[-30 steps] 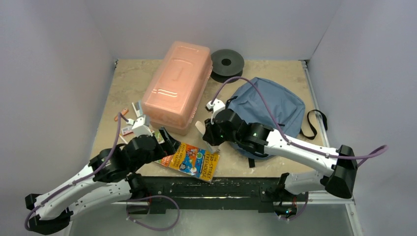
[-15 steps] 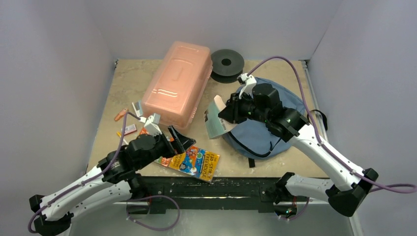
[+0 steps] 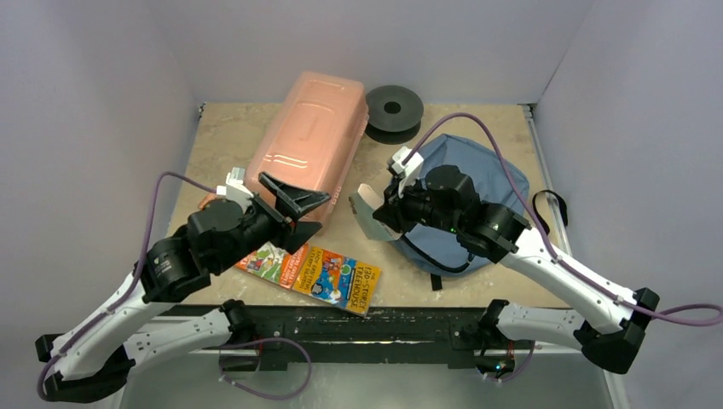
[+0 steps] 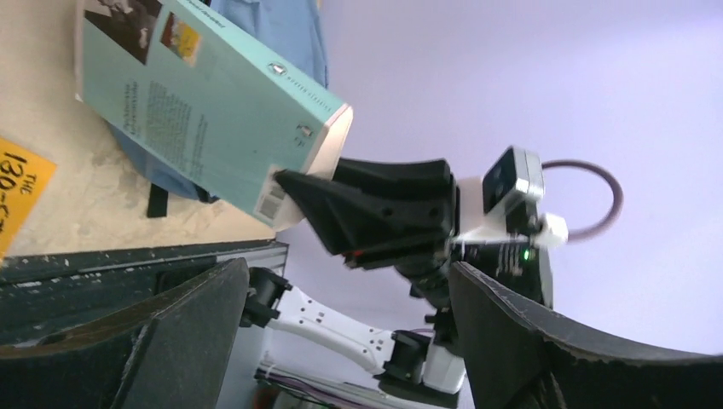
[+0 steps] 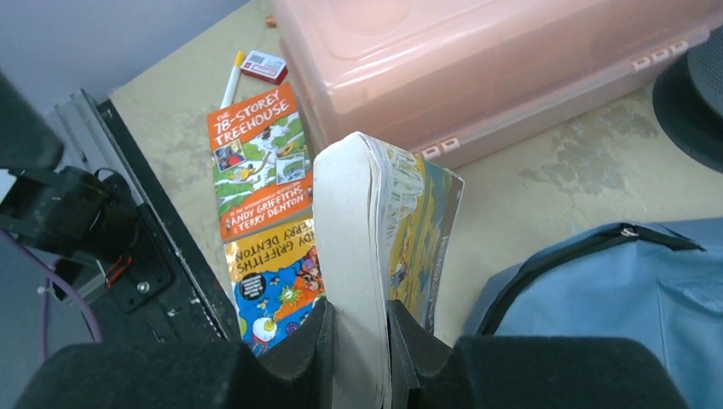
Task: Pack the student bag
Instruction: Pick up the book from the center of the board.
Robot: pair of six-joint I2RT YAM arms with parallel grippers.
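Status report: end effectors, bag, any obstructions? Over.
Left end effector open, empty. Right end effector shut on paperback book, beside the student bag. Bag opening unclear. Nothing between them.

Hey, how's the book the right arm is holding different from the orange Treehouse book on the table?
The held book is up in the air, clamped by the right gripper; the orange book lies flat on the table. The held book's back cover is pale teal; the orange book's front is orange. Both are paperbacks, neither in the student bag.
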